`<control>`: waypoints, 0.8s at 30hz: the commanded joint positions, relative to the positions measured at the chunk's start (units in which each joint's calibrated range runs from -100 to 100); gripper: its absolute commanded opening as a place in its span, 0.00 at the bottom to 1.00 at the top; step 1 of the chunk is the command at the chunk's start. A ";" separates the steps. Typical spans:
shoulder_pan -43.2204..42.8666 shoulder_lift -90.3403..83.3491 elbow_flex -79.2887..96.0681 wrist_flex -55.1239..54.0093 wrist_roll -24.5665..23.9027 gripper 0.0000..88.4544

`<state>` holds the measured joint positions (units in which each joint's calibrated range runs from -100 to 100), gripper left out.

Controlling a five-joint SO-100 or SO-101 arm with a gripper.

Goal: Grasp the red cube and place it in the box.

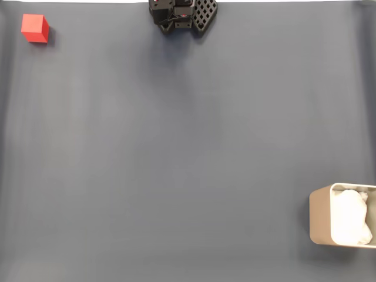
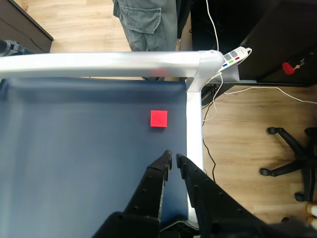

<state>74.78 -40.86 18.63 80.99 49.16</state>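
In the wrist view the gripper (image 2: 174,157) is hanging over the dark blue table (image 2: 74,148), its two black fingers (image 2: 159,174) nearly closed, only a thin gap between the tips, and gripping nothing. Just beyond the tips, apart from them, the red cube (image 2: 159,118) is sitting flat on the cloth, bright, plain-faced and sharp-edged, close to the table's metal corner. In the fixed view the red cube (image 1: 34,28) is lying at the top left, the box (image 1: 320,220) well apart at the bottom right, beige with white lining showing.

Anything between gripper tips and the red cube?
Nothing. In the wrist view, bare blue mat separates the gripper from the red cube.
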 commanded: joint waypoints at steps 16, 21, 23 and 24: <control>2.92 -3.77 9.11 -4.27 0.05 0.18; 2.57 -2.90 10.57 -6.48 -0.83 0.21; 2.28 -2.38 10.94 -7.63 -1.37 0.23; 2.14 -2.12 11.21 -8.20 -1.71 0.24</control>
<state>77.23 -42.94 29.84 74.94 48.38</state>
